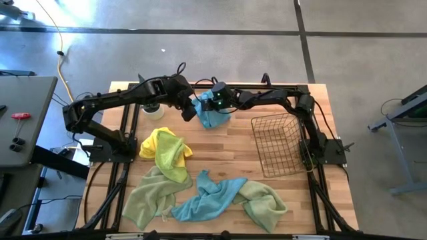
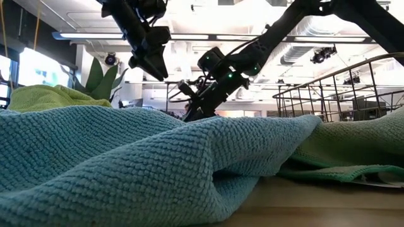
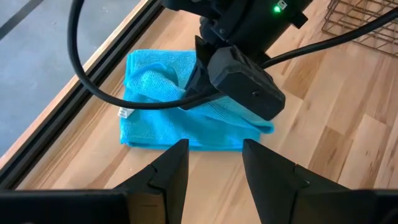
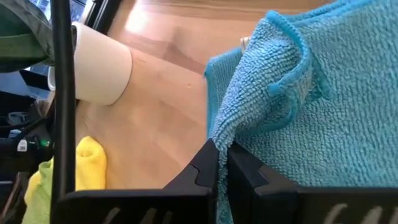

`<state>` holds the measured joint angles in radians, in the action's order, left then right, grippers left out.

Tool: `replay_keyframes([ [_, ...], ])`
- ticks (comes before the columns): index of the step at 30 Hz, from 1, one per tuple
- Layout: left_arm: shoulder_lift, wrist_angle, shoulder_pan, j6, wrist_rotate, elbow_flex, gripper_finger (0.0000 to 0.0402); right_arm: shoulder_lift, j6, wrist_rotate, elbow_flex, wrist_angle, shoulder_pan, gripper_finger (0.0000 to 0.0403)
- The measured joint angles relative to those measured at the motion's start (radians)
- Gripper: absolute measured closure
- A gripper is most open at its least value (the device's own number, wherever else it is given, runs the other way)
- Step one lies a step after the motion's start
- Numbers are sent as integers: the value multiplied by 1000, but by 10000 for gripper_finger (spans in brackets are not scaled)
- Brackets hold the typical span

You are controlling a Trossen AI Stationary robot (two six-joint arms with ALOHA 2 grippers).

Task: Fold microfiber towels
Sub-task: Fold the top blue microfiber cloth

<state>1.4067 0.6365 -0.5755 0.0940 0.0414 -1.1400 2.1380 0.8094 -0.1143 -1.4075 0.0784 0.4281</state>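
A bright blue microfiber towel [image 1: 213,117] [image 3: 155,109] lies folded flat on the wood near the table's far edge. My right gripper [image 4: 221,163] [image 1: 208,105] is shut at the towel's left edge, slanting down. My left gripper [image 3: 214,163] [image 1: 189,112] hangs part open high above the table, just left of that towel, with nothing between its fingers. A yellow towel [image 1: 162,145], green towels [image 1: 150,199] [image 1: 265,202] and a light blue towel [image 1: 208,197] lie crumpled on the near half. My right gripper pinches the blue towel's folded edge [image 4: 215,138] at its fingertips, slanting down from the table's right side. How many layers it has, I cannot tell. The rest of the towel lies on the table, slack.
A copper wire basket [image 1: 280,143] lies at the right. A white pot [image 1: 153,110] [image 4: 99,71] with a plant [image 2: 101,77] stands at the far left, close behind my left gripper. The black frame rail [image 3: 74,87] runs along the far edge. Bare wood shows between the folded towel and the basket.
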Motion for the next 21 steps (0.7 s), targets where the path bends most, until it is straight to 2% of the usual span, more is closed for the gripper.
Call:
replay_keyframes([
  [7, 0, -2, 0, 0, 6, 0, 261, 0, -24, -4, 0, 10, -7, 385],
  [10, 0, -4, 0, 0, 8, 0, 261, 0, -25, -4, 0, 23, -7, 355],
  [16, 0, -5, 0, 0, 17, 0, 261, 0, -32, -13, 0, 39, 1, 268],
  [21, 1, -5, 0, 5, 24, 0, 261, -12, -32, -111, 0, 49, 41, 223],
])
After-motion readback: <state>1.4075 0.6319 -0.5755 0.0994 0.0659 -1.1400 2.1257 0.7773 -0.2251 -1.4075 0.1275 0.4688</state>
